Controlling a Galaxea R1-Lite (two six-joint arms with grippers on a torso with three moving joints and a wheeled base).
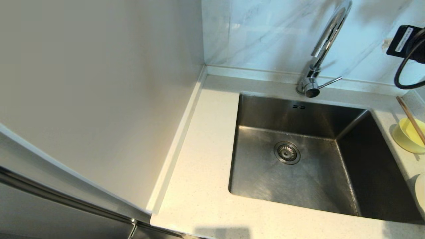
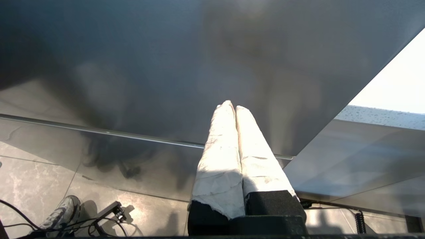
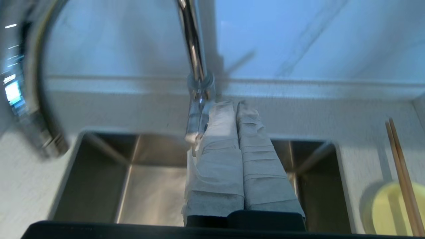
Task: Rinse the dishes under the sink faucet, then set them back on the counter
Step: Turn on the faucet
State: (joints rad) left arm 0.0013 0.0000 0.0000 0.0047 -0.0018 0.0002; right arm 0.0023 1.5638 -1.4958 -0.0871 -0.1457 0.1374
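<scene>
- Right gripper (image 3: 235, 106), right wrist view: the two cloth-wrapped fingers lie pressed together, gripping nothing, tips at frame centre just beside the base of the sink faucet (image 3: 196, 76). Whether they touch it cannot be told. Judged purpose: reaching for the tap lever to start the water before any dish is lifted. The sink (image 3: 156, 179) fills the lower centre; the pale-yellow bowl (image 3: 391, 209) sits at lower right with the chopsticks (image 3: 400, 166) leaning across it.
- Left gripper (image 2: 232, 108), left wrist view: fingers together and empty, at frame centre before a dark, glossy cabinet front; a strip of counter (image 2: 378, 116) shows at right. This arm appears parked, clear of the work.
- Head view: faucet at upper centre-right with its lever (image 1: 330, 81) pointing right; sink at centre-right with nothing in it and no water seen. Bowl, chopsticks and the plate's rim (image 1: 421, 194) rest on the counter at the right edge, so rinsing appears not yet begun.
</scene>
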